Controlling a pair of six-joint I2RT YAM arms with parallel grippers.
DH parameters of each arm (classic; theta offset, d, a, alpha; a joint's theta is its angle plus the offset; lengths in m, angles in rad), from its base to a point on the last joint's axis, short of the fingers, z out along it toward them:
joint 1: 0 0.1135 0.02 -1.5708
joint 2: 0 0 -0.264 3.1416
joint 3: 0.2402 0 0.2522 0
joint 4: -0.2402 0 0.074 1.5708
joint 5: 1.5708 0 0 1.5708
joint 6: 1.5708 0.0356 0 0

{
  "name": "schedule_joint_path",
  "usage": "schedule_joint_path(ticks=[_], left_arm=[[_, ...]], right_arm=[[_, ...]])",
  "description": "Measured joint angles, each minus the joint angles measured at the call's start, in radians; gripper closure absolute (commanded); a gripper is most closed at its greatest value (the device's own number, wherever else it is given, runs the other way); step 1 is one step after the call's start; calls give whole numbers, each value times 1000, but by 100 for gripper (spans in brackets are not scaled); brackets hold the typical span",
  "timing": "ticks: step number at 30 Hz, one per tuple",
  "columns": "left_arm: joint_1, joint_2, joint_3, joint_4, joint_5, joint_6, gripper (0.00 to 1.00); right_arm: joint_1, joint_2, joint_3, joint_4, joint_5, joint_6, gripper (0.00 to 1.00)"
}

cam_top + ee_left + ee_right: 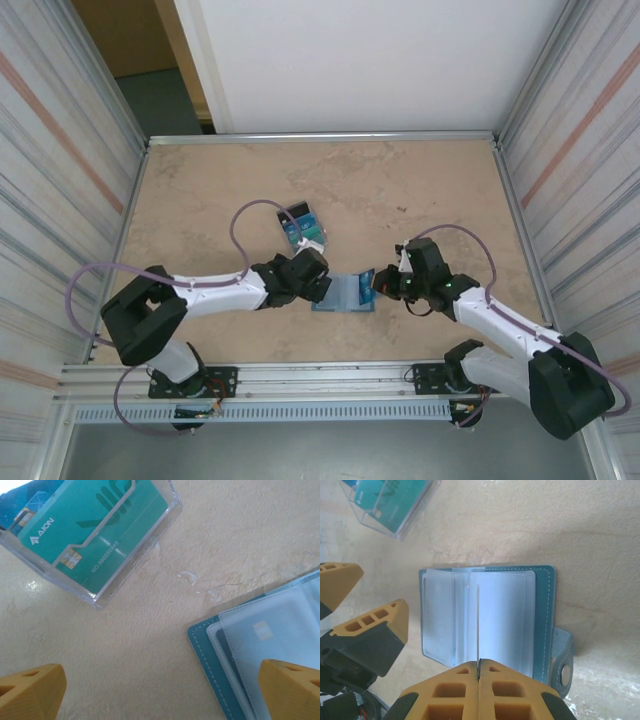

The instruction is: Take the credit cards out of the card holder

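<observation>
**Card holder** [505,620]: teal-blue, lying open and flat on the table [200,200] with its frosted sleeves facing up. It sits directly ahead of the fingertips of the right gripper [479,667]. Its snap tab [564,672] is just to their right.

**Right gripper:** fingers pressed together, clamped on a thin sheet [478,625] that stands edge-on over the sleeves. It is a card, not a sleeve page.

**Left gripper** [160,695]: fingers wide apart, nothing between them but bare table and the holder's edge. The holder's corner lies at its right-hand finger; contact cannot be made out.

**Cards:** a teal-green card [100,525] with a blue card [37,500] behind it, both in a clear box [145,550]. The box is ahead of the left-hand finger and apart from the holder.
</observation>
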Motion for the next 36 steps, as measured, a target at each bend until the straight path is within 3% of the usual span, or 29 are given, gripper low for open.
schedule_joint_path(ticks=[17, 36], left_arm=[[-1, -35, -71, 125, 233, -141, 23], [-104, 37, -71, 138, 314, -192, 23]], right_arm=[[-4, 0, 71, -70, 37, -39, 100], [-5, 8, 92, -81, 37, -53, 100]])
